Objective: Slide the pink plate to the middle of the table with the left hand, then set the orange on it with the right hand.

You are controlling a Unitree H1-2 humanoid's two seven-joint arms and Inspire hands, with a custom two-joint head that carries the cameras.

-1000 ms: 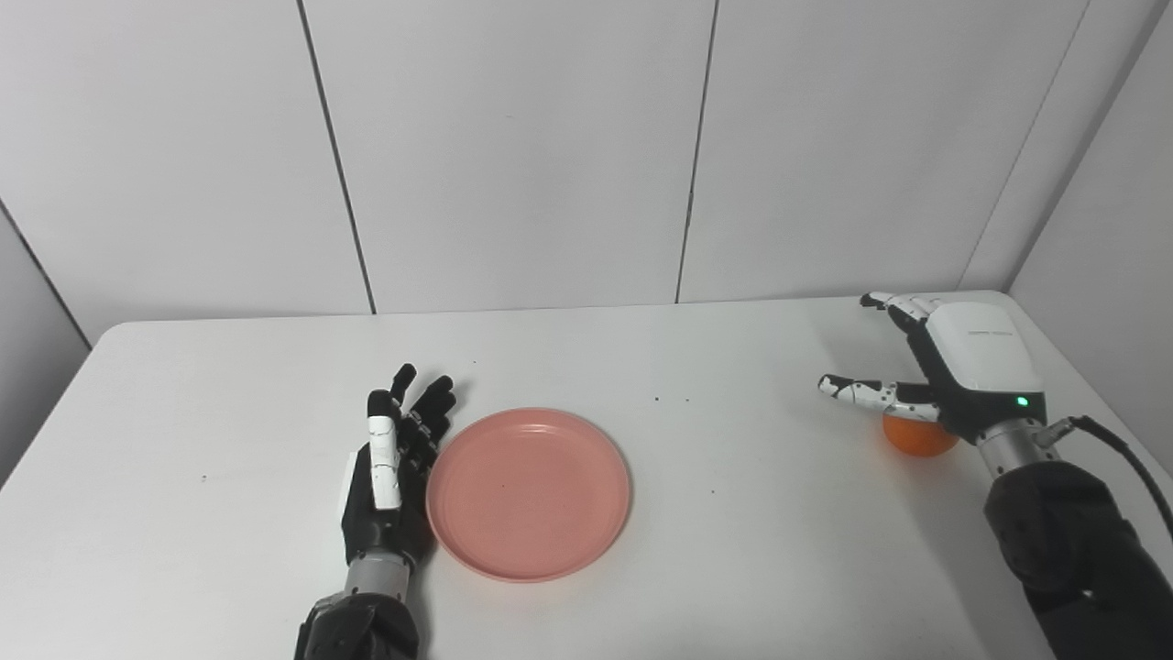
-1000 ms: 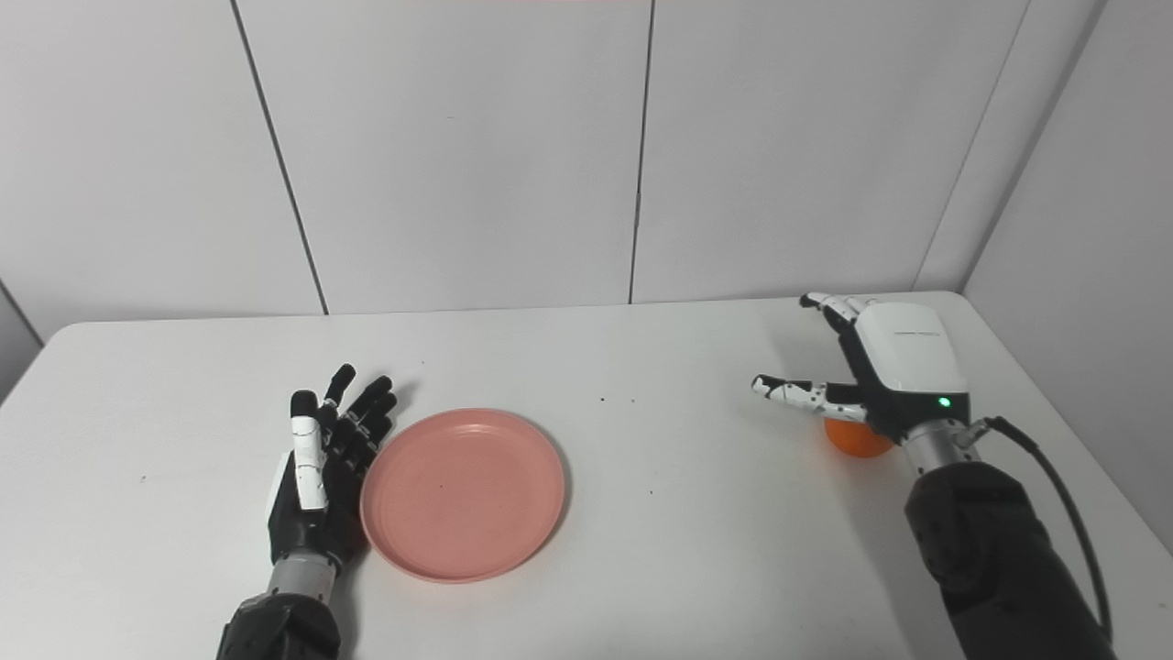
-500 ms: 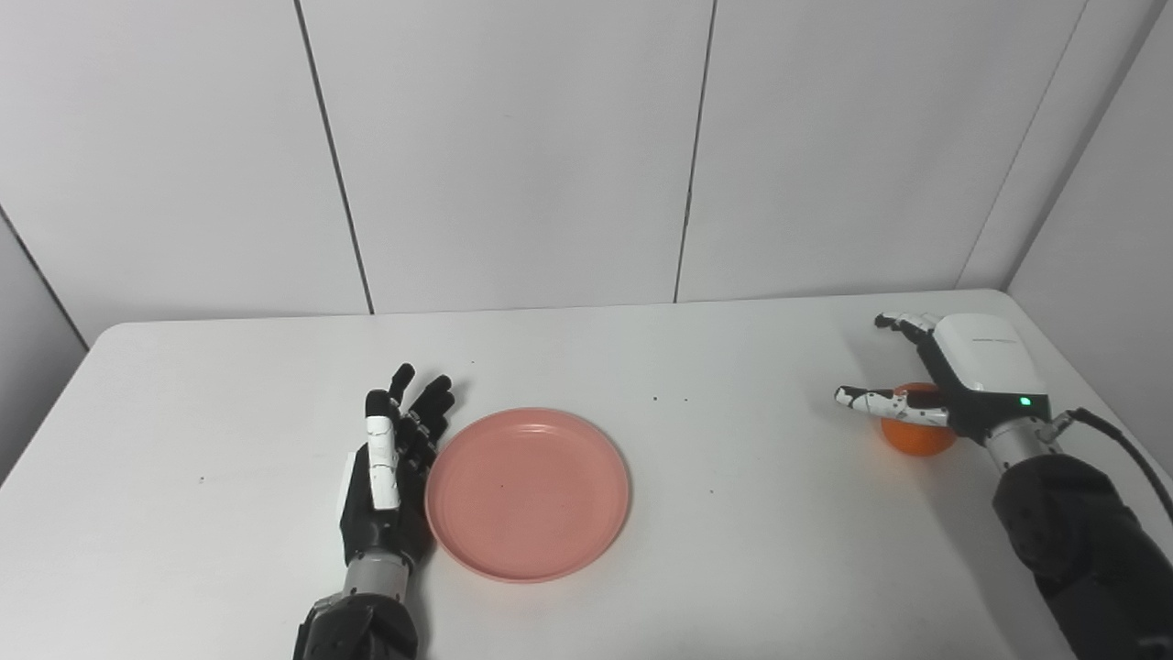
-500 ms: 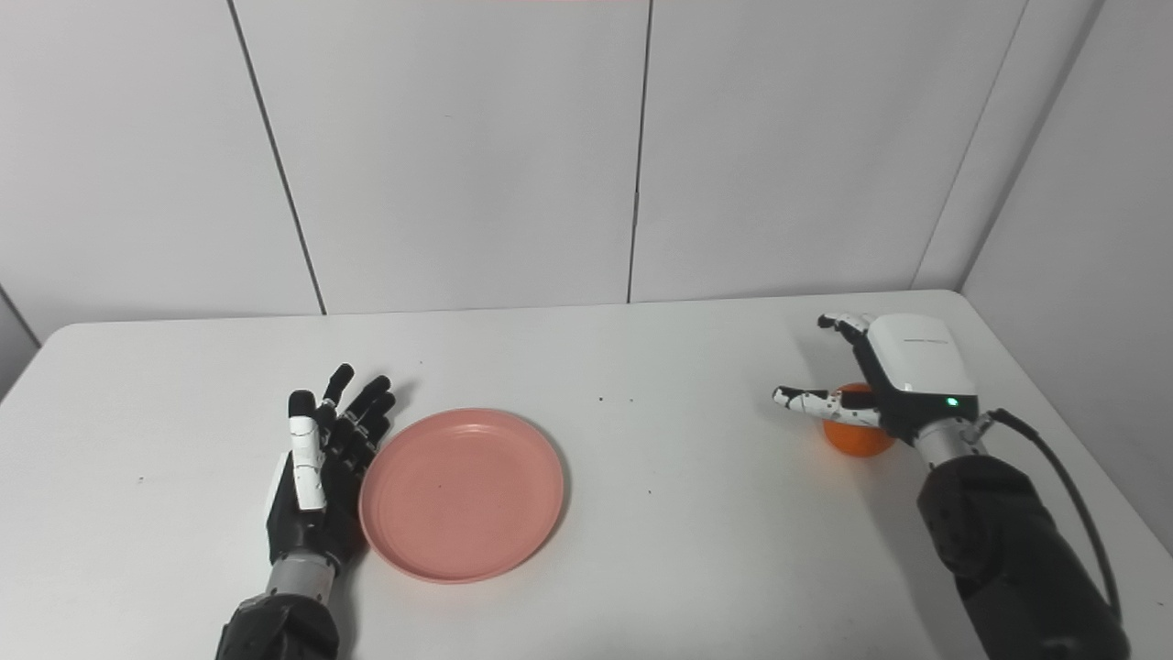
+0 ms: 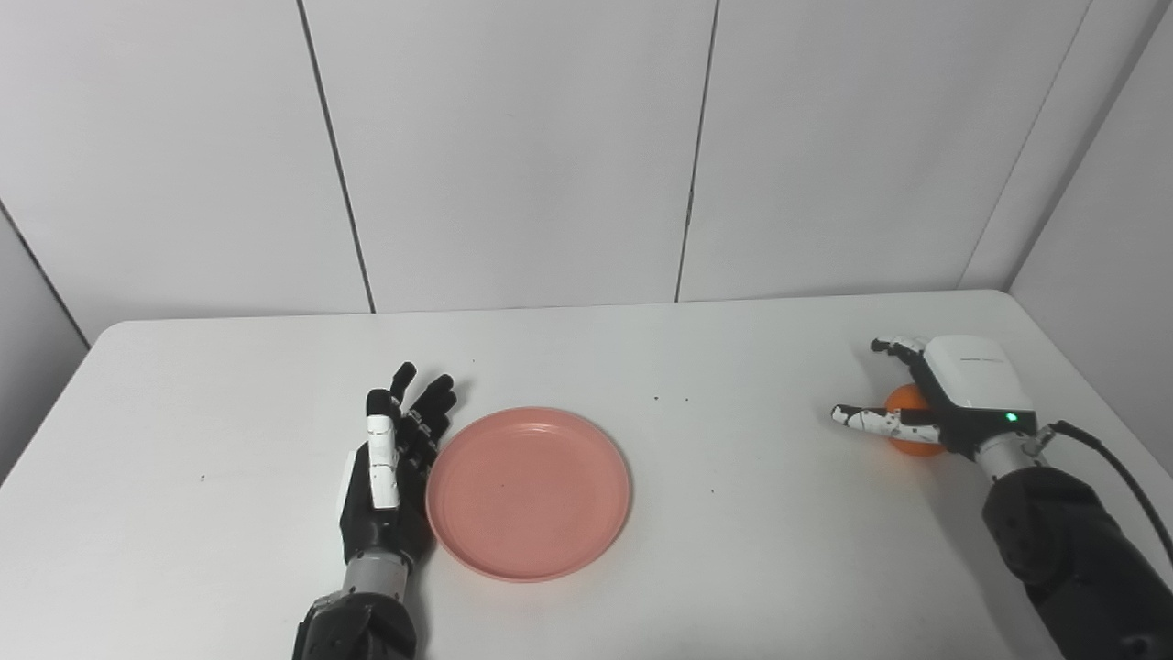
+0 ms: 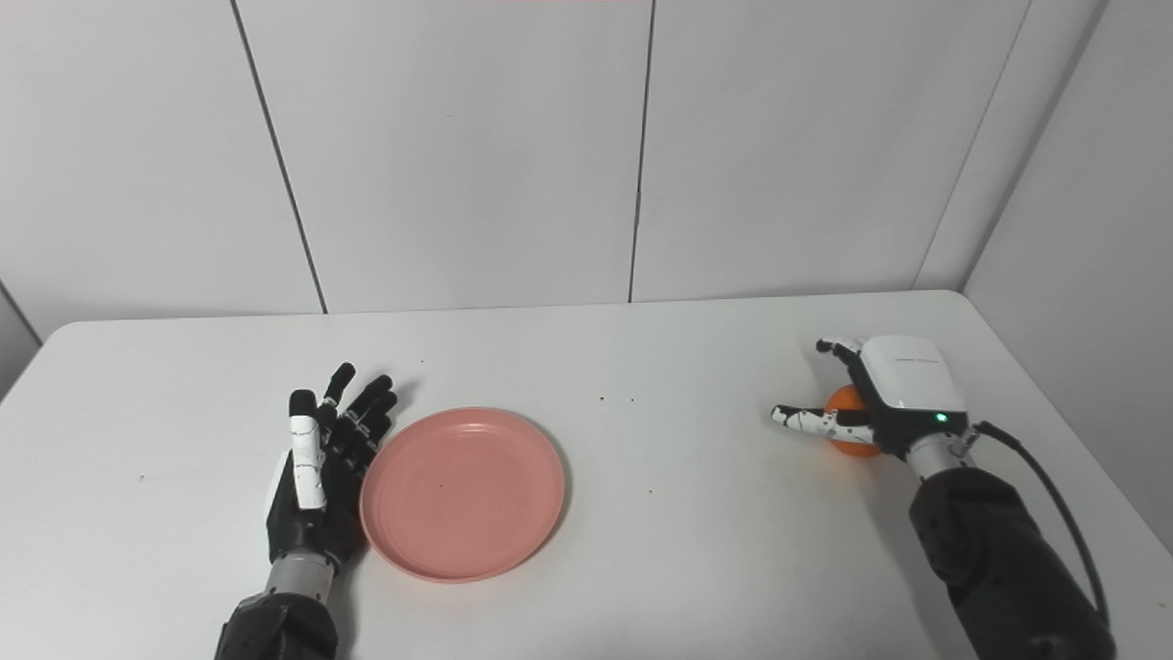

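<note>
The pink plate [image 5: 528, 493] is taken as the landmark. It is seen lying flat on the white table [image 5: 183, 385], somewhat left of the table's middle and toward the near edge, and nothing is carried on it.

Just beside the plate's left rim, the left hand [image 5: 389, 467] is found. It is set on edge, with the palm turned toward the plate and the fingers stretched out and pointed away toward the back wall [image 5: 513, 147]. The fingers are held apart and nothing is enclosed by them. Whether the palm is touching the rim or is only very near it cannot be told.

Well apart from the plate, far to its right and near the table's right edge, the orange [image 6: 848, 422] is seen resting on the table. The right hand [image 5: 944, 399] is lowered over it, its white back turned upward. The thumb [image 5: 866, 422] is stretched out toward the plate, in front of the fruit, and the fingers [image 5: 893, 346] are curved over the fruit's far side. The fruit is thus bracketed between thumb and fingers, but a closed grasp is not shown; the hand is spread. A green light is lit on the wrist end of that hand's shell.
</note>
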